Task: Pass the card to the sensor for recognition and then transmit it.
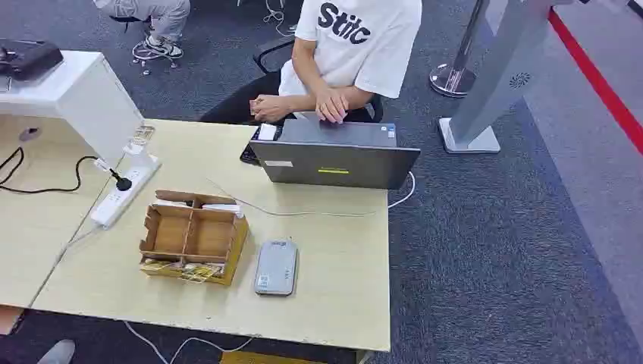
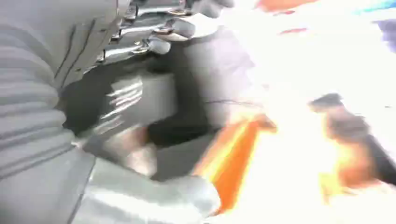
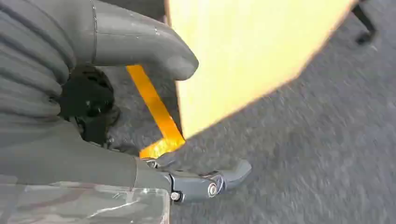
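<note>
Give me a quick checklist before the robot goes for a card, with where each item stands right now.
1. Cardboard box with dividers on the table, within view: ok.
2. Cards visible in the box: cannot tell; only small items along its near and far edges.
3. Grey sensor flat beside the box, nothing on it: ok.
4. Right hand free, fingers apart, below the table edge: ok.
5. Left hand free: cannot tell; view blurred.
6. Person's hands behind the laptop, away from the box: ok.

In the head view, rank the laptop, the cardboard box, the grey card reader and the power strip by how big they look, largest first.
1. Laptop
2. Cardboard box
3. Power strip and grey card reader: they look too alike in area to rank, the strip being longer but narrower.
</note>
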